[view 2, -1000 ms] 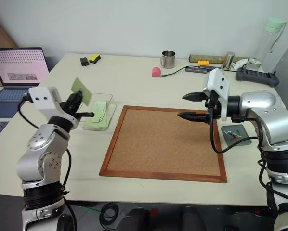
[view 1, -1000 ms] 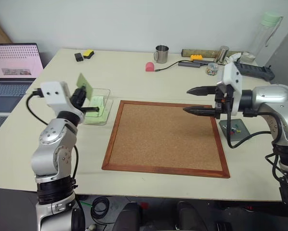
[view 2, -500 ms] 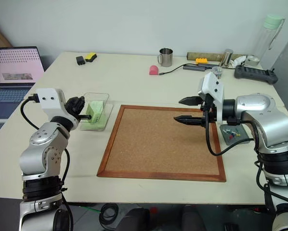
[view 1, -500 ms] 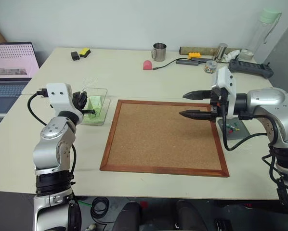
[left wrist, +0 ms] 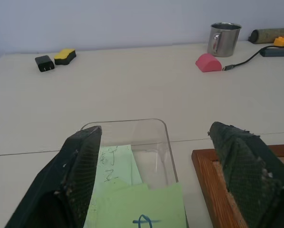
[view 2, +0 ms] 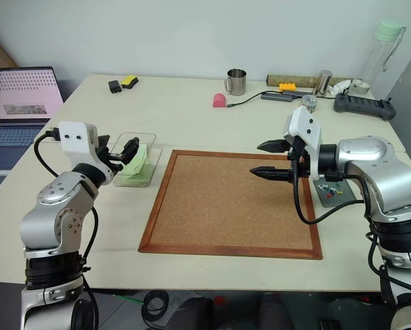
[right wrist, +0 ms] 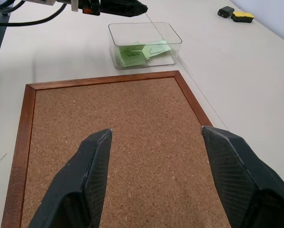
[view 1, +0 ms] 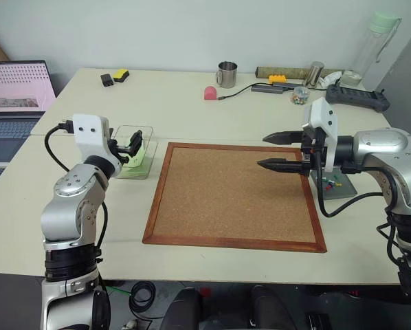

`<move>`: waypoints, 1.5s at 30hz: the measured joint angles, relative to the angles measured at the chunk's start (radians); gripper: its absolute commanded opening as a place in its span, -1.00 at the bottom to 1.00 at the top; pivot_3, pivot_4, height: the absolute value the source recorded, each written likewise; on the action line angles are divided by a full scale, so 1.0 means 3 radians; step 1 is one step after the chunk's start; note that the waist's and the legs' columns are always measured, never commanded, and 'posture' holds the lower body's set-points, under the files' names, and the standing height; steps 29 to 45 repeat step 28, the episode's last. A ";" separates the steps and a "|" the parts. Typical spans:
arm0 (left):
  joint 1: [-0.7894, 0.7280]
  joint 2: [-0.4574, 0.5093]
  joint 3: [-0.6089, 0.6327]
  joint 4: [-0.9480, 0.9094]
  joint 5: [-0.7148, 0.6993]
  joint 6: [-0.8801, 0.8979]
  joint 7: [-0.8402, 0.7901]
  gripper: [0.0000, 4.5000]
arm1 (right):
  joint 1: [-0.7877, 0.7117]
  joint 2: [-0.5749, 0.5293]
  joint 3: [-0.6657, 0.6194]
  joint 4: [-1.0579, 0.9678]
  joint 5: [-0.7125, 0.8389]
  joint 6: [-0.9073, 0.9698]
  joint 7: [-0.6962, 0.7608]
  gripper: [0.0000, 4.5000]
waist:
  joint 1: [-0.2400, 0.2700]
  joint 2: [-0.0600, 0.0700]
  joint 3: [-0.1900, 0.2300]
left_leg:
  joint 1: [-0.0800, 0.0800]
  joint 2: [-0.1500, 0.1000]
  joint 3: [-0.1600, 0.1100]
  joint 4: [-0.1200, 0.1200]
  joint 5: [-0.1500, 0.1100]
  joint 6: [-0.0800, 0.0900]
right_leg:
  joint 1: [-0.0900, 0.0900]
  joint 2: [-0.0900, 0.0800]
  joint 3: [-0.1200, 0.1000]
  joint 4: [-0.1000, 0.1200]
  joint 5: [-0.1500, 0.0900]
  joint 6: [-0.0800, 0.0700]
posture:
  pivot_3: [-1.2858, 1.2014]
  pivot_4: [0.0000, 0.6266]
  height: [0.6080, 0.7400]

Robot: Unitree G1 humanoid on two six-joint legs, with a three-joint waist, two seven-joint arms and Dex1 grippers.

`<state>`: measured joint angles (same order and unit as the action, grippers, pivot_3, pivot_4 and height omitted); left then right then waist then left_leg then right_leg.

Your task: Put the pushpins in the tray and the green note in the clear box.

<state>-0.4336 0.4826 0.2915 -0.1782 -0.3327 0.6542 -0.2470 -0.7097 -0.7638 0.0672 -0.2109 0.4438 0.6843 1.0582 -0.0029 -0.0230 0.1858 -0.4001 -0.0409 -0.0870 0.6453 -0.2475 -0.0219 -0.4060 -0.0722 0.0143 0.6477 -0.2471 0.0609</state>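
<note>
Now the left gripper (left wrist: pixel 151 185) is hovering with its fingers spread wide apart and nothing between them, right over the clear box (view 1: pixel 134 150) — the green note (left wrist: pixel 141 213) is lying flat inside, directly below, its dark pen mark facing up. Over the corkboard (view 1: pixel 236 194), the right gripper (view 1: pixel 280 151) is idling, parted and empty — beside the tray (view 2: pixel 336 193) holding the pushpins (view 2: pixel 332 191).

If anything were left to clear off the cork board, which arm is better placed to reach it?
Right. The right gripper hangs open over the cork board, beside the tray. The left gripper is open at the clear box holding green notes.
</note>
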 measured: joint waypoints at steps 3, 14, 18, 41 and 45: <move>0.0061 0.0167 0.0000 -0.0126 -0.0013 0.0103 -0.0101 1.00 | 0.0086 -0.0045 -0.0052 0.0000 0.0000 0.0000 -0.0048 0.39 | 0.0001 0.0000 0.0000 | 0.0000 0.0000 -0.0001 0.0000 0.0000 0.0000 | 0.0000 0.0001 -0.0001 0.0000 0.0000 0.0000 | 0.03 -0.52 1.00; 0.0811 0.1608 0.0204 -0.0311 -0.0183 0.0093 -0.1528 1.00 | 0.0807 -0.0919 -0.0610 0.0080 0.0011 -0.0066 0.0156 0.39 | -0.0002 0.0005 0.0002 | 0.0003 0.0005 0.0016 -0.0004 -0.0007 0.0012 | -0.0001 0.0001 0.0005 -0.0005 -0.0002 -0.0003 | 0.03 -0.52 1.00; 0.1409 0.1977 0.0457 -0.0267 -0.0182 -0.0159 -0.2215 1.00 | 0.1108 -0.1301 -0.0854 0.0313 -0.0090 -0.0268 0.0371 0.39 | -0.0010 0.0010 0.0005 | 0.0005 0.0008 0.0024 -0.0004 -0.0007 0.0012 | 0.0000 0.0002 0.0005 -0.0004 -0.0005 -0.0008 | 0.03 -0.52 1.00; 0.1665 0.2137 0.0767 0.0103 -0.0206 -0.0481 -0.2895 1.00 | 0.1534 -0.1489 -0.1140 0.0727 -0.0232 -0.0779 0.0620 0.39 | -0.0020 0.0011 0.0006 | 0.0006 0.0012 0.0027 -0.0004 -0.0007 0.0012 | 0.0000 0.0003 0.0004 -0.0004 -0.0005 -0.0010 | 0.03 -0.52 1.00; 0.1665 0.2137 0.0767 0.0103 -0.0206 -0.0481 -0.2895 1.00 | 0.1534 -0.1489 -0.1140 0.0727 -0.0232 -0.0779 0.0620 0.39 | -0.0020 0.0011 0.0006 | 0.0006 0.0012 0.0027 -0.0004 -0.0007 0.0012 | 0.0000 0.0003 0.0004 -0.0004 -0.0005 -0.0010 | 0.03 -0.52 1.00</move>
